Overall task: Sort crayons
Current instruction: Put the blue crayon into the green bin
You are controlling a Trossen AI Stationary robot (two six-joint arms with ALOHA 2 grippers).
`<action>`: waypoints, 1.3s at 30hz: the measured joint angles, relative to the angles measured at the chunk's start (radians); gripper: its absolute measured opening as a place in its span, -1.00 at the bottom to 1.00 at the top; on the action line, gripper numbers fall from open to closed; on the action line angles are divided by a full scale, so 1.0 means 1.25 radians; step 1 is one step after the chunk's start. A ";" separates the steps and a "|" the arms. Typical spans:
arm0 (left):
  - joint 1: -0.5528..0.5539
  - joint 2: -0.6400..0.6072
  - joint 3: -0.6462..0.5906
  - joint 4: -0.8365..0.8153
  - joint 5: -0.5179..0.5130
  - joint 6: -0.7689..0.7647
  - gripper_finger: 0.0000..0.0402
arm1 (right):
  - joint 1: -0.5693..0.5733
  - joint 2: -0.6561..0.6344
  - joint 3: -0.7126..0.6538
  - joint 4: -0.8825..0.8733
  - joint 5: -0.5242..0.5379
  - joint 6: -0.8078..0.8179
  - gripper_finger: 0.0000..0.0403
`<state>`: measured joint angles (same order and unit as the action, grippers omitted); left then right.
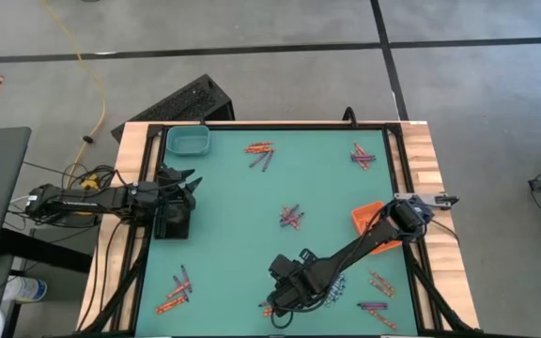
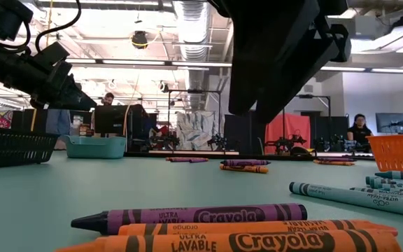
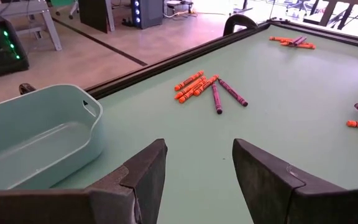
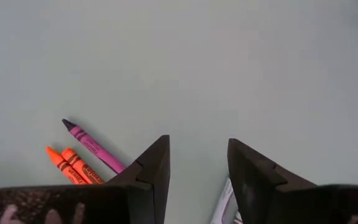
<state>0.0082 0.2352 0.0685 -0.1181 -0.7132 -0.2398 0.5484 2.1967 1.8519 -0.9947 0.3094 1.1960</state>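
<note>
your crayons (image 1: 291, 218) lie in small, mostly mixed clusters across the green mat (image 1: 233, 225): one near the middle, one at the far side by the teal tray (image 1: 187, 141), one at the far right corner (image 1: 363, 157), one at the near left (image 1: 175, 293), and several at the near right around the right gripper (image 1: 282, 302). in the low view a purple crayon (image 2: 191, 215) and orange ones (image 2: 257, 226) lie closest to the camera, with pale blue-grey ones (image 2: 355, 197) to their right.

as far as you can see, sorting has barely begun, if at all. the teal tray looks empty in the left wrist view, the colours are mixed in most clusters, and you cannot see inside the orange tray (image 1: 369, 218) or the black tray (image 1: 173, 218).

your right gripper hangs low over the near-right crayons, its fingers (image 4: 151, 168) spread apart with nothing between them; a purple and two orange crayons lie just beside it on bare mat. your left gripper (image 1: 189, 185) waits at the left edge over the black tray, near the teal one, fingers also parted and holding nothing.

nearly every crayon is left for you to pick up and drop by colour.
</note>
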 joint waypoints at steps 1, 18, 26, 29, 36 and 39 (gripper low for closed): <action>0.000 0.000 0.000 0.000 0.000 0.000 -0.12 | 0.000 0.000 0.000 -0.002 0.000 0.000 -0.25; 0.000 0.000 0.000 0.000 0.000 0.000 -0.12 | -0.001 0.000 0.000 -0.115 -0.022 0.035 -0.25; 0.000 0.000 0.000 0.000 0.000 0.000 -0.12 | -0.001 0.002 -0.051 -0.120 -0.077 0.113 -0.25; 0.000 0.000 0.000 0.000 0.000 0.000 -0.12 | -0.001 0.001 -0.071 -0.079 -0.091 0.125 -0.25; 0.000 0.000 0.000 0.000 0.000 0.000 -0.12 | -0.001 0.001 -0.081 -0.046 -0.106 0.133 -0.25; 0.000 0.000 0.000 0.000 0.000 0.000 -0.12 | -0.001 0.001 -0.090 -0.027 -0.113 0.133 -0.25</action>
<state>0.0082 0.2356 0.0685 -0.1178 -0.7133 -0.2398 0.5468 2.1979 1.7393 -1.0286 0.1683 1.3617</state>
